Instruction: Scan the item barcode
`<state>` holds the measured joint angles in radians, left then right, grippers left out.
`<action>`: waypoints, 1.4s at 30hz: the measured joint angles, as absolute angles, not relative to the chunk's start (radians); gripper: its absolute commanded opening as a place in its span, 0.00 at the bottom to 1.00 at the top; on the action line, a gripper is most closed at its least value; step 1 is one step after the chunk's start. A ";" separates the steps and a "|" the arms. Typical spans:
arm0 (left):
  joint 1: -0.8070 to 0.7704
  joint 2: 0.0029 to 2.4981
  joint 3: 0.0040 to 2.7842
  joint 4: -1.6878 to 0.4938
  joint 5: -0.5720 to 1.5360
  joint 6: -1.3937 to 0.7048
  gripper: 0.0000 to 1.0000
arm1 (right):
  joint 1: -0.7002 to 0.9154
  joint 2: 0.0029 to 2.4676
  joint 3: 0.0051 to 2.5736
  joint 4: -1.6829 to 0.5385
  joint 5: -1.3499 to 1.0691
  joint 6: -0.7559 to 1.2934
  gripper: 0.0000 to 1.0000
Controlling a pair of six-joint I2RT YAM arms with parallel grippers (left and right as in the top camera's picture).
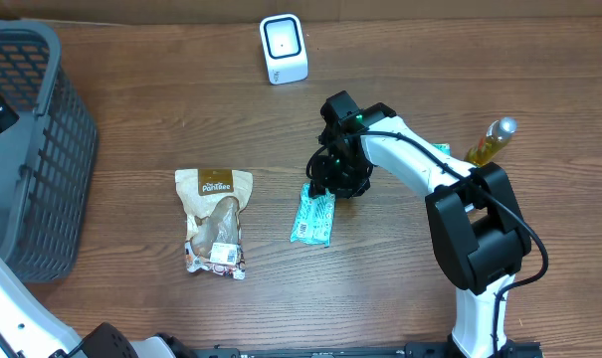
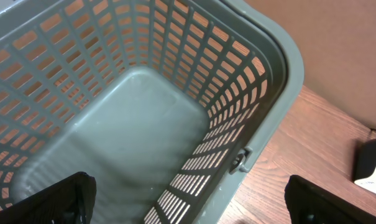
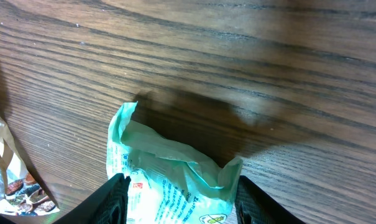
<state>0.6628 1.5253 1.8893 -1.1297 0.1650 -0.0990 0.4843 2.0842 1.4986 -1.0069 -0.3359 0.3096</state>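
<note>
The green packet (image 1: 313,216) lies flat on the wooden surface (image 1: 131,99), well apart from the white scanner (image 1: 284,49). The right tool (image 3: 181,202) straddles the packet's end, one finger at each edge; I cannot tell whether it is pinching. The left tool (image 2: 188,208) hangs released, fingers spread wide, above the grey basket (image 2: 281,56). A brown snack bag (image 1: 214,219) lies beside the packet.
</note>
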 measured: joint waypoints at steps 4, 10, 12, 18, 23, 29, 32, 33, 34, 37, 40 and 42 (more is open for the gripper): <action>0.663 1.525 1.889 -1.130 0.165 -0.099 1.00 | 0.484 2.084 1.499 -1.008 -0.331 0.309 0.52; 0.663 1.525 1.889 -1.130 0.165 -0.099 1.00 | 0.484 2.084 1.499 -1.010 -0.300 0.307 0.47; 0.663 1.525 1.889 -1.129 0.165 -0.099 1.00 | 0.484 2.084 1.499 -1.011 -0.296 0.307 0.47; 0.663 1.525 1.889 -1.129 0.165 -0.099 1.00 | 0.484 2.084 1.499 -1.013 -0.292 0.307 0.47; 0.663 1.525 1.889 -1.130 0.165 -0.099 1.00 | 0.484 2.084 1.498 -1.013 -0.288 0.306 0.47; 0.663 1.525 1.889 -1.130 0.165 -0.099 0.99 | 0.484 2.079 1.462 -0.978 -0.289 0.306 0.46; 0.663 1.525 1.889 -1.130 0.165 -0.099 1.00 | 0.484 2.071 1.436 -0.950 -0.292 0.306 0.44; 0.663 1.525 1.889 -1.130 0.165 -0.099 1.00 | 0.484 2.068 1.433 -0.948 -0.294 0.305 0.43; 0.663 1.525 1.889 -1.130 0.165 -0.099 1.00 | 0.484 2.066 1.431 -0.948 -0.297 0.305 0.42; 0.663 1.525 1.889 -1.130 0.165 -0.099 0.99 | 0.484 2.065 1.430 -0.942 -0.302 0.305 0.36; 0.663 1.525 1.889 -1.130 0.165 -0.099 1.00 | 0.484 2.065 1.428 -0.934 -0.311 0.297 0.22; 0.663 1.525 1.889 -1.130 0.165 -0.099 1.00 | 0.484 2.065 1.426 -0.926 -0.323 0.303 0.17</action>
